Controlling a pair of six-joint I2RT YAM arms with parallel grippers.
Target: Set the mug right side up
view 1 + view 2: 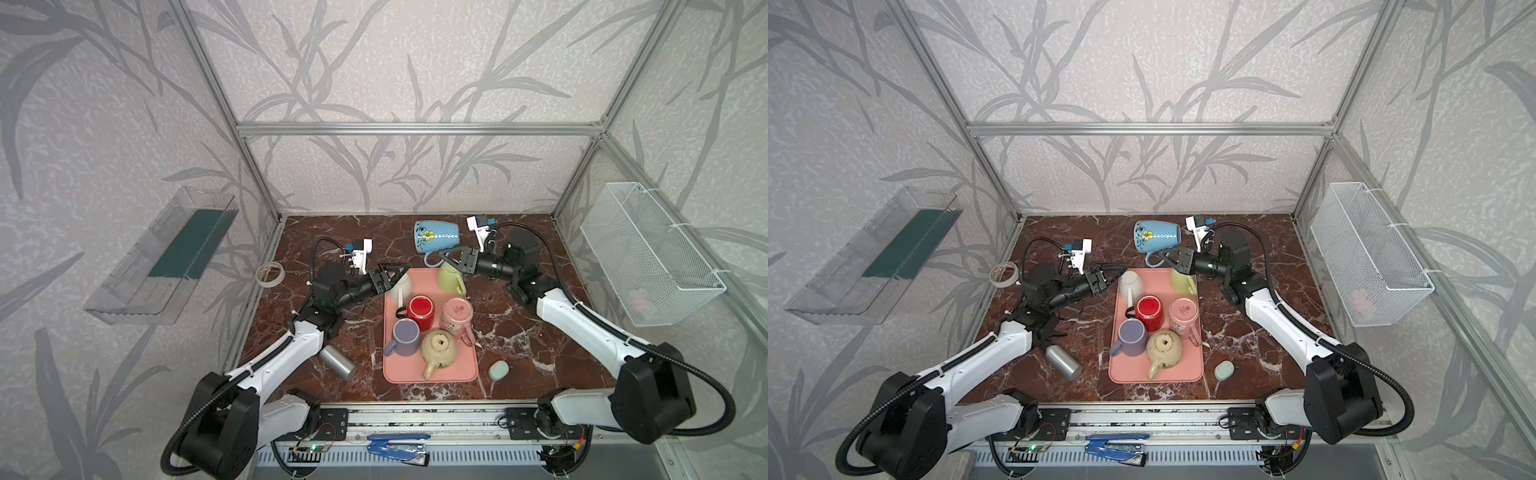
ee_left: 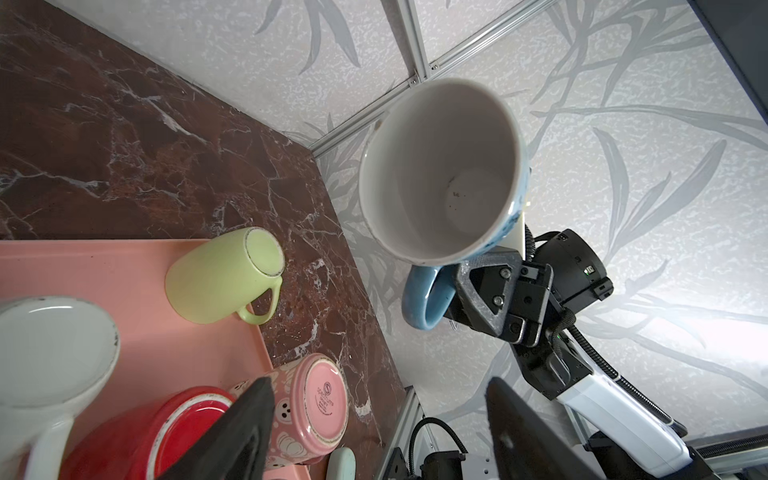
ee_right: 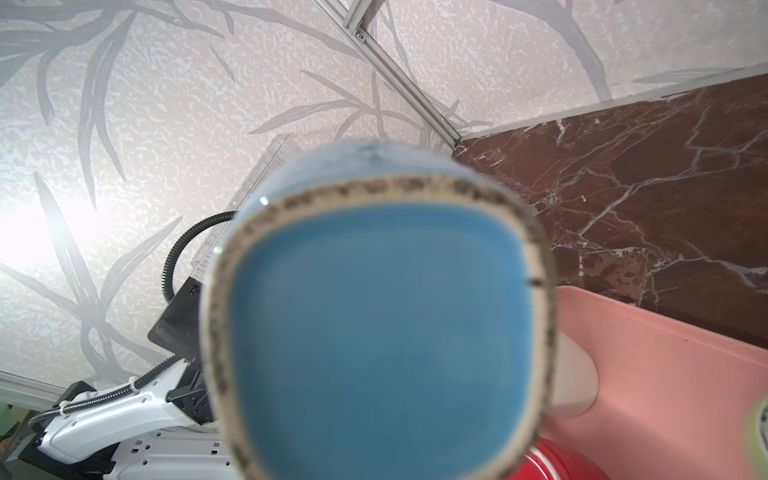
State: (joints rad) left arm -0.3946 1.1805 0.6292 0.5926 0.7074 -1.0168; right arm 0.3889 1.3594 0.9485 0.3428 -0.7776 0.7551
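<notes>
The blue mug (image 1: pixel 436 236) (image 1: pixel 1156 236) with a yellow flower hangs in the air over the back of the table, tipped on its side, mouth to the left. My right gripper (image 1: pixel 444 255) (image 1: pixel 1168 256) is shut on its handle, as the left wrist view shows (image 2: pixel 478 286). That view looks into the mug's white inside (image 2: pixel 440 174). In the right wrist view the mug's blue base (image 3: pixel 374 332) hides the fingers. My left gripper (image 1: pixel 400 269) (image 1: pixel 1119 269) (image 2: pixel 378 386) is open and empty, above the white mug (image 1: pixel 401 286) at the tray's back left corner.
A pink tray (image 1: pixel 399 370) holds several upside-down mugs: green (image 1: pixel 451 276), red (image 1: pixel 420 311), pink (image 1: pixel 457 316), purple (image 1: pixel 405 336), beige (image 1: pixel 438 353). A tape roll (image 1: pixel 270 274) and metal cylinder (image 1: pixel 337 361) lie left, a pale green lump (image 1: pixel 498 370) right. A wire basket (image 1: pixel 648 253) hangs on the right wall.
</notes>
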